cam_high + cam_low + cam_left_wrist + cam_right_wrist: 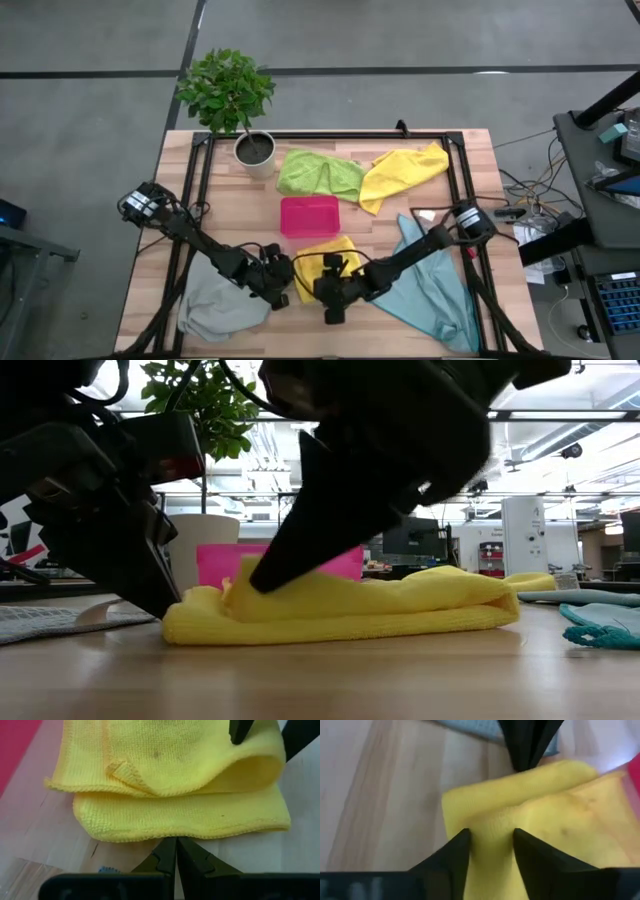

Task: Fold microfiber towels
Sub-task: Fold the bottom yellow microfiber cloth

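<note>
Yellow towel [328, 255] lies folded at table [470, 160] front centre, just before pink tray [309, 215]. Right end effector [490, 837] straddles its top layer, fingers apart. Left end effector [176, 849] fully closed, empty, at towel's edge.

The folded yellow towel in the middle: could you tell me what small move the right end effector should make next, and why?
Probably finish closing on the fold. The right end effector straddles a raised ridge of the folded yellow towel, its fingers partly apart with cloth between them. The left end effector, shut, sits at the towel's edge without gripping it, so the right alone would lift the layer.
</note>
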You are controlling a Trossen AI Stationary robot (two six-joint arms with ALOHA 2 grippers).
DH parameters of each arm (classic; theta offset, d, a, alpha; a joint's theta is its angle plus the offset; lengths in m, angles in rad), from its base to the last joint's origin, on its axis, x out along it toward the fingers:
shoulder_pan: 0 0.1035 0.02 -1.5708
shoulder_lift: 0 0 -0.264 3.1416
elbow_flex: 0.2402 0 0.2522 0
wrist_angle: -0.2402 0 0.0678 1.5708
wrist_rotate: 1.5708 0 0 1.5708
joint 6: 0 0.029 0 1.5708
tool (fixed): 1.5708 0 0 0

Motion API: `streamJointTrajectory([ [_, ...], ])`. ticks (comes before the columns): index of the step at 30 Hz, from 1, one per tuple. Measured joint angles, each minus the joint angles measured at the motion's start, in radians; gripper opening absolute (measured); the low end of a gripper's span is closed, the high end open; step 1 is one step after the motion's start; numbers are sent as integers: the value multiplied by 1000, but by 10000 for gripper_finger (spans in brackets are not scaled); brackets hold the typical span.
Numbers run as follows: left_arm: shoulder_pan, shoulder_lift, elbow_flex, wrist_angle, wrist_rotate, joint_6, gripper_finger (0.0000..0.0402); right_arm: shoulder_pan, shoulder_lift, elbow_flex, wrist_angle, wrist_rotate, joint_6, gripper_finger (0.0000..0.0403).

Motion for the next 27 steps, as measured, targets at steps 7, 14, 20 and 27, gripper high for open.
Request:
streamJointTrajectory([
  [7,0,0,0,2,-7,0,0,0,-3,1,31,0,-3,18],
  [14,1,0,-1,1,-8,4,0,-7,-22,20,43,1,12,9],
  [20,1,0,-1,0,-8,5,0,-7,-33,46,43,1,12,9],
  [27,1,0,-3,-1,-7,6,0,-7,16,45,129,-11,37,9],
])
